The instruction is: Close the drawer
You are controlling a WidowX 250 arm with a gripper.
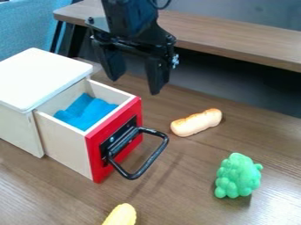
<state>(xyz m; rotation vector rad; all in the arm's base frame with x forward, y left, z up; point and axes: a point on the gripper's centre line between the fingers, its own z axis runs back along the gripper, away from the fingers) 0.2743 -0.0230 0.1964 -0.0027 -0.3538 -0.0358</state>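
Can see the drawer (pixel 64 145) partway out of the box (pixel 44 79), blue cloth (pixel 88 112) within its rims, handle (pixel 152 161) jutting from the red front edge. Can place the gripper (pixel 135 86) above and beside the box's drawer, jaws wide apart, holding nothing. Can find bread (pixel 197 122), then a green lumpy toy (pixel 238 176) farther from the box, with table (pixel 188 176) between.
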